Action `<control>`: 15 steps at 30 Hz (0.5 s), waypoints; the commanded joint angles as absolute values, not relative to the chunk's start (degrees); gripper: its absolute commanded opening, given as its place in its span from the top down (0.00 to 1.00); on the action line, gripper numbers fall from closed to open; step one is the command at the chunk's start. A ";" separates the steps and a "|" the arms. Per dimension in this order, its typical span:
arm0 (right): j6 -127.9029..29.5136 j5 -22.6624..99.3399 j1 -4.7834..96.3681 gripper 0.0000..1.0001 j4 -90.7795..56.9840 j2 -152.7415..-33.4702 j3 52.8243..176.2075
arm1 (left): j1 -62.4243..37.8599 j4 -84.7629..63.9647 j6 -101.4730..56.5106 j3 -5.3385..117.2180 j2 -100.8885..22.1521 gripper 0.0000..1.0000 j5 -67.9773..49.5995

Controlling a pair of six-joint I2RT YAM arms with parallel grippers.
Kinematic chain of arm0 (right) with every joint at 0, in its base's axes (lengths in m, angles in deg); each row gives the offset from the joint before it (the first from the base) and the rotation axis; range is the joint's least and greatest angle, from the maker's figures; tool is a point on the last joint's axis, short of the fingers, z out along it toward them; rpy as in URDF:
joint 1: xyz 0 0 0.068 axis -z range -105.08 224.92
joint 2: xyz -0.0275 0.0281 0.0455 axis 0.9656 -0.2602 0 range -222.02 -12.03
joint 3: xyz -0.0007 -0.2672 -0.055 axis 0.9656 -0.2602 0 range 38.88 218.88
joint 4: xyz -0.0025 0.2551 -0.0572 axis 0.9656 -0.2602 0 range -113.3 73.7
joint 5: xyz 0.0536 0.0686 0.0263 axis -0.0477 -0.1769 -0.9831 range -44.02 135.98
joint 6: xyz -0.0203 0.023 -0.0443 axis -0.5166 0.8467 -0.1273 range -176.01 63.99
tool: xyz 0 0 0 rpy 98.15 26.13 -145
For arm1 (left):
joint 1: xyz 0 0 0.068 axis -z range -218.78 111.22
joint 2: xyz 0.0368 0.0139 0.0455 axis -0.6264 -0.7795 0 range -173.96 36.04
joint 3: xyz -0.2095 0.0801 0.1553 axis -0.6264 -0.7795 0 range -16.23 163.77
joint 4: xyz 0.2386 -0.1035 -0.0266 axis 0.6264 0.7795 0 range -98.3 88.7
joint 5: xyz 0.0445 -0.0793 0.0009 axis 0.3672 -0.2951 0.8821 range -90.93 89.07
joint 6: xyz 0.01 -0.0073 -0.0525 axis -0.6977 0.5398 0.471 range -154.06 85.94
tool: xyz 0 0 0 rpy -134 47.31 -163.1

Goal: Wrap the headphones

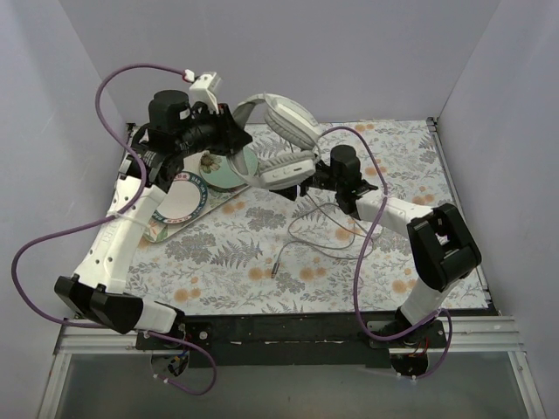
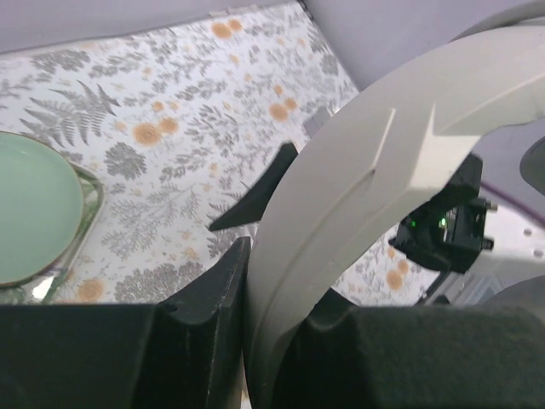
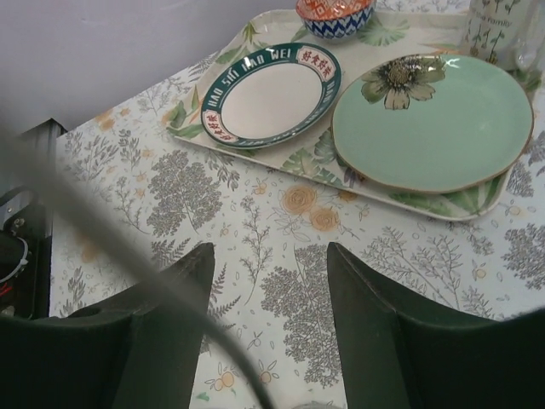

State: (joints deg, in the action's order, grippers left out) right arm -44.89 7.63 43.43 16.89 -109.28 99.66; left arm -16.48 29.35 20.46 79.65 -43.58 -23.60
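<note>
The light grey headphones are held up above the table's far middle, one earcup high and the other lower. My left gripper is shut on the curved headband, which fills the gap between its fingers. My right gripper is open and empty just right of the lower earcup, its jaws wide apart above the cloth. The thin grey cord hangs down and loops on the table, ending in the jack plug. A blurred length of cord crosses my right gripper's left finger.
A floral tray at the left holds a white green-rimmed plate, a mint-green plate, a small patterned bowl and a mug. Thick purple robot cables trail by both arms. Grey walls close in three sides.
</note>
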 commanded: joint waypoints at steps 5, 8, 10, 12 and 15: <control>-40.10 10.73 43.10 0.46 23.77 -112.40 94.61 | -23.13 21.59 27.99 83.35 -40.78 0.93 -20.45; -39.58 11.53 42.58 0.58 24.48 -112.48 91.97 | -24.89 19.75 28.16 83.09 -41.13 0.93 -19.12; -39.57 11.35 42.23 0.72 24.22 -112.92 91.09 | -26.30 19.04 28.87 82.65 -41.30 0.93 -18.33; -39.66 11.88 41.26 0.79 23.08 -113.10 90.83 | -27.87 17.38 29.04 82.21 -41.92 0.93 -16.06; -41.85 12.84 39.15 0.94 18.78 -112.49 90.74 | -30.86 14.91 29.05 81.68 -43.32 0.93 -14.56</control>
State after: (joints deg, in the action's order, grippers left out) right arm -40.17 11.72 41.75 20.06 -113.34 90.76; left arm -27.27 22.36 26.43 80.26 -43.64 -17.92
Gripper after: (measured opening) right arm 0.113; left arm 0.161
